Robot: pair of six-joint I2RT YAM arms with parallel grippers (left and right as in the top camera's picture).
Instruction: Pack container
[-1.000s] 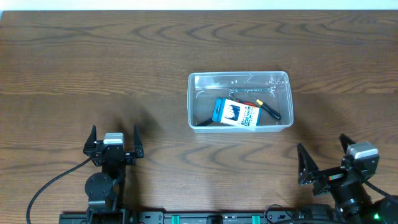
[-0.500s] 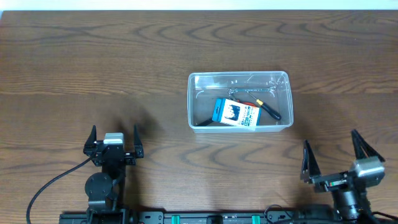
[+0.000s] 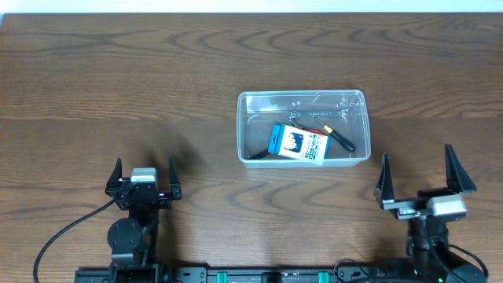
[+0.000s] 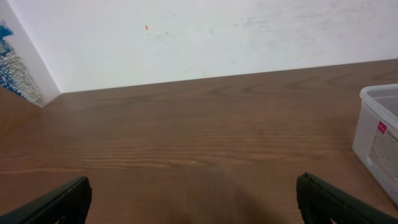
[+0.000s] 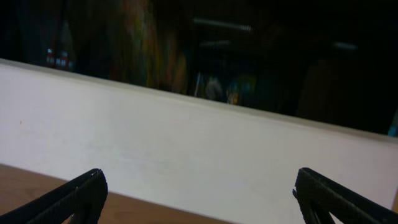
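Container position settles what comes next. The clear tub sits on the desk a little right of centre, open side up, its long axis running left to right across the robot's front. Both arms sit at the near edge, well apart from it. The right tool is the nearer; from it the tub lies ahead and somewhat to the left. From the left tool it lies ahead and well off to the right, and the left wrist view catches only one end wall at its margin. The right wrist camera faces a wall and shows no tub. Each tool has its fingers spread wide with nothing between them.

Inside the tub lie a blue-and-white box and what may be black-handled pliers, though the overhead view is too small to be sure. No loose item shows on the desk, so the packing looks finished or nearly so. Any further reach would best fall to the right arm, going forward and inward.
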